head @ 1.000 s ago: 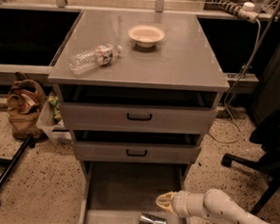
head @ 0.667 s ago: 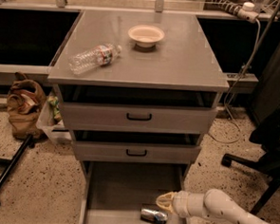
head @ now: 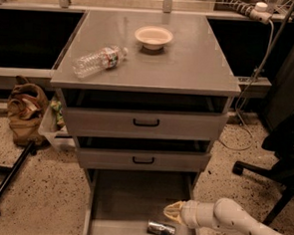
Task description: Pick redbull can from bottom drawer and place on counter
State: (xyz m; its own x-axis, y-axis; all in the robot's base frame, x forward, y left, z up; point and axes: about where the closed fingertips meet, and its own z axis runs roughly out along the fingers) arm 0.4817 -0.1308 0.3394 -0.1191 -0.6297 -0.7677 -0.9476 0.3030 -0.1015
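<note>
The redbull can [head: 161, 229] lies on its side near the front of the open bottom drawer [head: 116, 207], a wide grey tray pulled out below two black-handled drawers. My gripper [head: 172, 212] comes in from the lower right on a white arm and hangs just above and slightly right of the can, not holding it. The counter [head: 190, 62] is the flat grey top of the cabinet.
A clear plastic bottle [head: 98, 60] lies on the counter's left side and a white bowl [head: 153, 37] stands at its back. A brown bag [head: 25, 112] and a black pole [head: 8, 178] are on the floor at left. An office chair base [head: 273, 172] is at right.
The view has not shifted, and the can sits about where it did in the frame. The gripper stays above the can, nearly where it was.
</note>
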